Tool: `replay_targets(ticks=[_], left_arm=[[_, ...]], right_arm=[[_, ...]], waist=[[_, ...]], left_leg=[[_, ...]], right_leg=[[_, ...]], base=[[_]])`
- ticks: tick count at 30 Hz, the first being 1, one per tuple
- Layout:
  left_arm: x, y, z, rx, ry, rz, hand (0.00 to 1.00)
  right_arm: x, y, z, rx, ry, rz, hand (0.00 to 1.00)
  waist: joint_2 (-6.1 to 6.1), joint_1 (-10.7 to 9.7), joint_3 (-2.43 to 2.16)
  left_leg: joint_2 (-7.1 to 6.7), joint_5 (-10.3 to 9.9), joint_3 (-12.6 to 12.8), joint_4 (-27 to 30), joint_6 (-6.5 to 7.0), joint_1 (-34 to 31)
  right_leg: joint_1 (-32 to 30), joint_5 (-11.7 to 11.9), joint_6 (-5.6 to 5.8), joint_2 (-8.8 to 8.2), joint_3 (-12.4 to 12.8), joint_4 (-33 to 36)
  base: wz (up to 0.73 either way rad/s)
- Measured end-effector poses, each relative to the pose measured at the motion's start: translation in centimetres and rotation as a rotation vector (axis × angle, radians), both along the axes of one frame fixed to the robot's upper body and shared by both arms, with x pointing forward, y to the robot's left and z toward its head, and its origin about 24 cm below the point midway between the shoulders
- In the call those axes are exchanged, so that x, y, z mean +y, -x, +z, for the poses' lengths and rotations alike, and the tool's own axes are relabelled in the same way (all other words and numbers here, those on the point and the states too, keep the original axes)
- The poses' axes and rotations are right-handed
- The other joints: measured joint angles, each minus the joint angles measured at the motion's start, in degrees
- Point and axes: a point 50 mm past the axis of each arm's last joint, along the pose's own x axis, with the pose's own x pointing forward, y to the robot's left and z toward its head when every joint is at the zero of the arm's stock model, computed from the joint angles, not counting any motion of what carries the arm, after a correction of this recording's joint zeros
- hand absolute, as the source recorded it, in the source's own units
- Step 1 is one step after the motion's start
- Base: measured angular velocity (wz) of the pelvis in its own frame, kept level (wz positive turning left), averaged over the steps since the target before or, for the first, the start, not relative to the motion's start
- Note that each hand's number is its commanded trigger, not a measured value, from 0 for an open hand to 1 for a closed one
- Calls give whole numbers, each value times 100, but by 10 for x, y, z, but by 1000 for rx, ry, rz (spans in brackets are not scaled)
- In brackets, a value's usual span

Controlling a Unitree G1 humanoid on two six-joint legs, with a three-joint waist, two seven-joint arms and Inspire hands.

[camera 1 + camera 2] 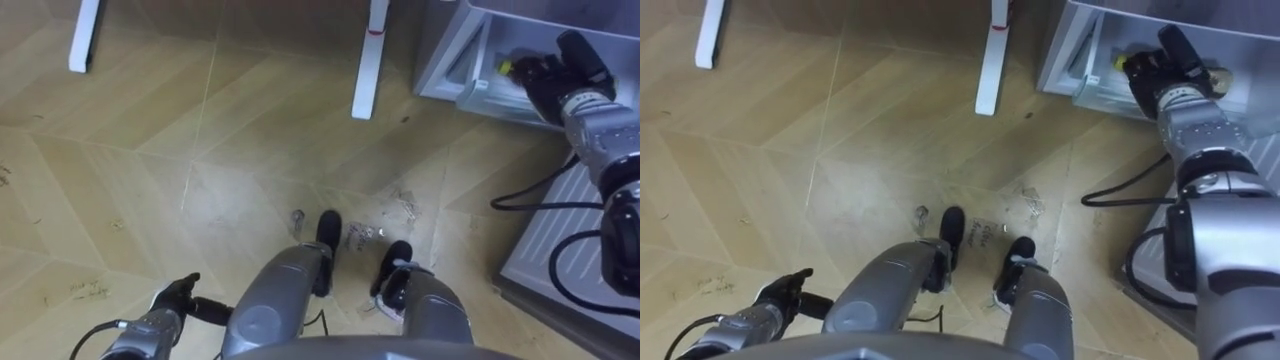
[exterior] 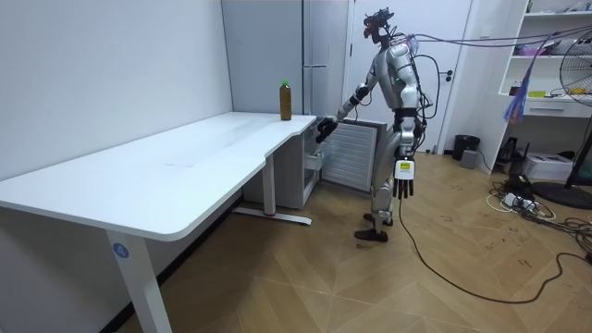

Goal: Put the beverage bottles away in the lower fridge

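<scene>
- One drink, a bottle (image 2: 286, 100) with dark contents, stands upright at the worktop's (image 2: 185, 153) far corner, close to the fridge (image 2: 314, 46)
- The right hand (image 1: 545, 78) is stretched to the open lower compartment (image 1: 450, 55); something yellow shows by its fingers; whether they grip anything I cannot tell
- The left hand (image 2: 403, 188) hangs at the robot's side, fingers straight, empty
- The bottle looks full, so probably weighty; stiff, smooth, perhaps slippery; best wrapped round mid-body and kept upright
</scene>
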Motion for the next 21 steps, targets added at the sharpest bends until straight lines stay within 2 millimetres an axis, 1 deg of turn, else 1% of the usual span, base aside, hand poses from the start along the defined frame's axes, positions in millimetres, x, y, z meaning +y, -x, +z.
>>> replay_targets(ticks=[3, 5, 6, 8, 12, 14, 15, 16, 17, 18, 20, 21], left_arm=[[0, -2, 1, -9, 3, 11, 0], [1, -4, 1, -18, 4, 20, 0], [1, -4, 2, -18, 4, 21, 0], [1, -4, 1, -15, 17, 22, 0], [1, -6, 2, -22, 29, 25, 0], [0, -7, 2, -25, 38, 21, 0], [0, -7, 2, -24, 41, 18, 0], [0, -7, 2, -24, 40, 17, 0], [1, -5, 2, -21, 42, 18, 0], [1, -5, 2, -20, 44, 19, 0], [3, -2, 2, -16, 58, 31, 0], [3, -1, 2, -14, 58, 33, 0]], right_arm=[[-1, 4, -5, -4, 20, 20, 0], [-2, 7, -7, -14, 49, 51, 0], [-2, 8, -8, -15, 54, 57, 0], [-6, 16, -16, 8, 53, 60, 0], [-13, 26, -22, 6, 64, 65, 0], [-17, 32, -26, 14, 80, 71, 0], [-19, 38, -30, 28, 90, 77, 0], [-20, 44, -36, 52, 99, 83, 0], [-22, 52, -42, 86, 106, 83, 0], [-23, 56, -46, 101, 111, 86, 0], [-25, 71, -58, 156, 132, 106, 0], [-26, 76, -61, 169, 136, 111, 0]], waist=[[-1, -41, 0], [7, -120, -5], [7, -127, -5], [12, -139, -8], [29, -185, -26], [61, -196, -46], [95, -210, -88], [112, -227, -96], [148, -239, -120], [160, -249, -126], [212, -304, -168], [234, -335, -182]], left_leg=[[10, -3, -6, -6, 1, 88], [34, -3, -3, -11, 1, 143], [39, -3, -5, -18, 0, 166], [44, -3, -12, -82, 0, 335], [43, -5, -36, -165, -2, 507], [57, -6, -40, -176, 0, 553], [62, -7, -56, -176, 2, 569], [54, -9, -53, -214, 5, 654], [50, -11, -74, -247, 5, 742], [44, -11, -81, -290, 4, 806], [44, -11, -125, -390, 1, 1000], [43, -13, -147, -397, -2, 1028]], right_leg=[[128, 2, 7, 21, 2, -63], [225, 16, 18, 81, 17, -154], [255, 24, 16, 87, 8, -178], [433, 47, 25, 106, 1, -276], [629, 79, 50, 132, -13, -406], [714, 125, 61, 167, -19, -513], [766, 152, 64, 180, -32, -577], [842, 152, 68, 179, -35, -602], [952, 162, 81, 187, -69, -681], [1014, 164, 86, 188, -75, -710], [1257, 200, 111, 226, -109, -899], [1326, 213, 116, 236, -148, -960]], base=[[2], [4], [0], [0], [-1], [-2], [0], [0], [0], [0], [6], [12]])
